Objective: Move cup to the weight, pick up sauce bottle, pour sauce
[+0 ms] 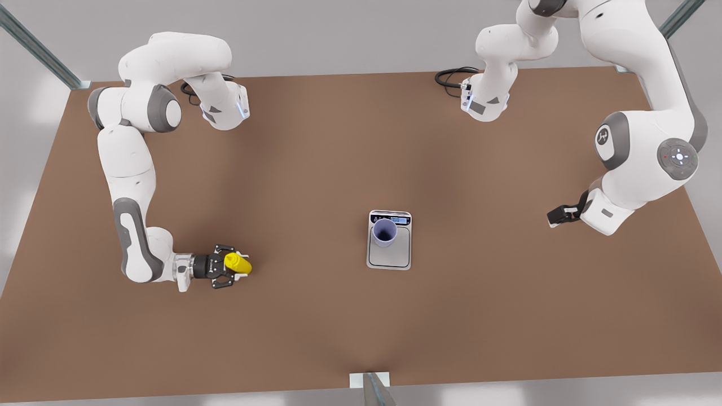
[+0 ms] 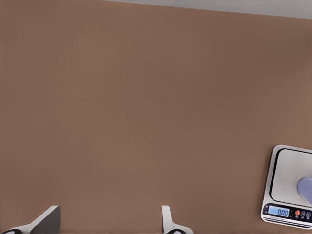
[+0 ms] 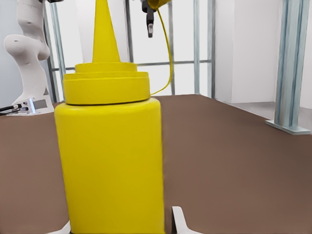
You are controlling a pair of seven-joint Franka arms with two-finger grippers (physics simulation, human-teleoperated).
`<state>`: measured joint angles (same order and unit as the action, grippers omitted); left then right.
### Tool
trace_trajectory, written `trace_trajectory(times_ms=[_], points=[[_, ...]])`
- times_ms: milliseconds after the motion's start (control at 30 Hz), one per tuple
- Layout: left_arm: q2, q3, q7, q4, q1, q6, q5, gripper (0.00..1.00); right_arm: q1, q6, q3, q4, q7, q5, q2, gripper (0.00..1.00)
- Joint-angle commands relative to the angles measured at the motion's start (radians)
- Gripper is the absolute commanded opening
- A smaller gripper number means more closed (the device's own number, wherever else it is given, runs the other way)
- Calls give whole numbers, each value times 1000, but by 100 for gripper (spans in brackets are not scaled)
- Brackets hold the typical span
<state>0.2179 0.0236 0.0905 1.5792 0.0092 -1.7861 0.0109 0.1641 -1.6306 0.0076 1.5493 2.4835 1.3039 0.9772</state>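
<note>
The lavender-blue cup stands upright on the far part of the silver weight, just in front of its display strip. Far toward the front view's left, the yellow sauce bottle stands upright on the table. My right gripper reaches in level and is open, one finger on each side of the sauce bottle. My left gripper hangs open and empty above the table at the front view's right. Its wrist view shows the weight and an edge of the cup.
The brown table is bare between the bottle and the weight. Black cables lie by the arm base at the back. Metal frame posts stand at the table's corners and a small bracket at its near edge.
</note>
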Motion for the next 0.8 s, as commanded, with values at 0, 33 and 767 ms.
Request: trace_trajectory(times_ms=[0,33,767], points=[[0,-1,0,-1,0,1,0,100,0,0,0,0,0,0,0,74],[0,1,0,-1,-2,-1,0,100,0,0,0,0,0,0,0,82],[9,-5,-9,-21,2,-9,1,100,169,89,-3,35,-8,-166,-22,100]])
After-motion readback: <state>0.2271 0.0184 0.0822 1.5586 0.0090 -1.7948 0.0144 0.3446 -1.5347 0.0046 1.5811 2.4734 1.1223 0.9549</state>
